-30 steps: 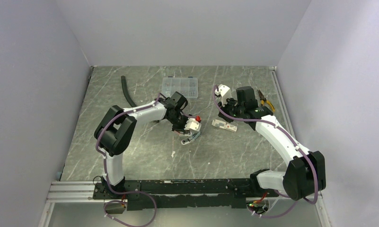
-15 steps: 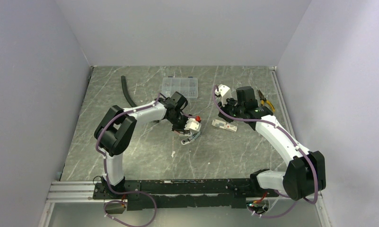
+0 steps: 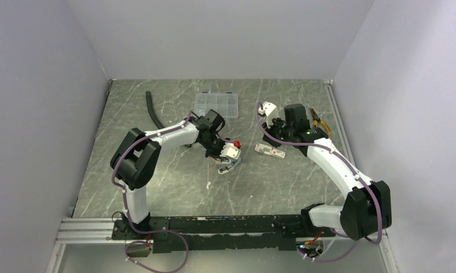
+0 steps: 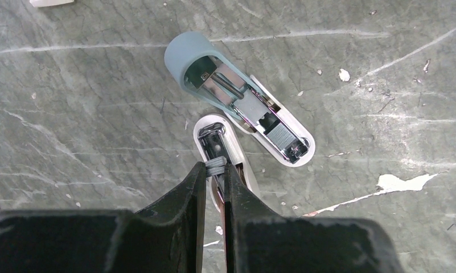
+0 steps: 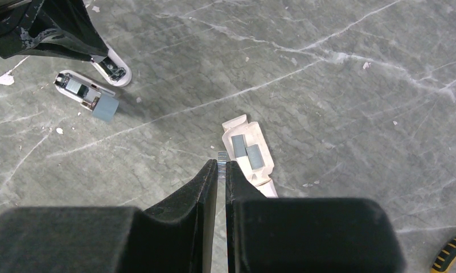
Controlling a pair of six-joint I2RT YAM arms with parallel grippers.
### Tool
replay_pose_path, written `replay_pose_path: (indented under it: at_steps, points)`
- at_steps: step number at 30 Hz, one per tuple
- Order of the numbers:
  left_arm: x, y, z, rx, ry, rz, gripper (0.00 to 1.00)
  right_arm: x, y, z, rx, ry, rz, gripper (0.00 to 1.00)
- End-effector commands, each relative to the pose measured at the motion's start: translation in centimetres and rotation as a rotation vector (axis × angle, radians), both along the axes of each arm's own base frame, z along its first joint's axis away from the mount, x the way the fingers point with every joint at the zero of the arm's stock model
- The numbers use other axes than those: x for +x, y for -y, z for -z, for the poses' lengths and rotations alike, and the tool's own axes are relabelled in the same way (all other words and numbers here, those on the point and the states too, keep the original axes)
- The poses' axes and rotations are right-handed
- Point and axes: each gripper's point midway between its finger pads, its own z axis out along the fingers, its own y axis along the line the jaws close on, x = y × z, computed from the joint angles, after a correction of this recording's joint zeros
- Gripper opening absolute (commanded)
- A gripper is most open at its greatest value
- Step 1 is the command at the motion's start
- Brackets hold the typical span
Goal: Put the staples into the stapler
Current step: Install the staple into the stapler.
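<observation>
Overall, little has moved on the table [image 3: 174, 193] in the last second. The left arm [image 3: 168, 133] has swung its elbow slightly leftward, while the right arm [image 3: 328, 159] has held still. That suggests fine alignment rather than travel.

The stapler [image 4: 254, 116] lies near the table's middle, opened wide with its two halves splayed. The left gripper [image 4: 215, 169] hangs right over the far half, fingers almost closed on the staples [image 4: 215, 164], a short grey strip at their tips. The strip does not look seated yet, so loading remains unfinished.

To the right, the right gripper [image 5: 221, 165] hovers just beside the white carton [image 5: 237, 122], jaws nearly together. It pinches a small silvery strip of staples.
</observation>
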Motion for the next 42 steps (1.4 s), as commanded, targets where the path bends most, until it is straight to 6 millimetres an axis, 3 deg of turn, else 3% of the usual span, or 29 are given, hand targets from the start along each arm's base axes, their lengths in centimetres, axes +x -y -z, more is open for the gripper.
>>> replay_pose_path:
  at_steps: [1,19,42]
  points:
    - [0.4,0.5,-2.8,-0.042,0.057,0.049,0.03,0.4,-0.1,-0.7,0.009,0.021,-0.005,0.12]
    - [1.0,0.8,-1.5,-0.021,0.063,0.080,0.03,0.4,-0.1,-0.6,0.007,0.016,-0.003,0.12]
    - [0.4,0.9,-0.3,-0.013,0.015,0.103,0.03,0.5,0.0,-0.4,0.003,0.013,-0.002,0.12]
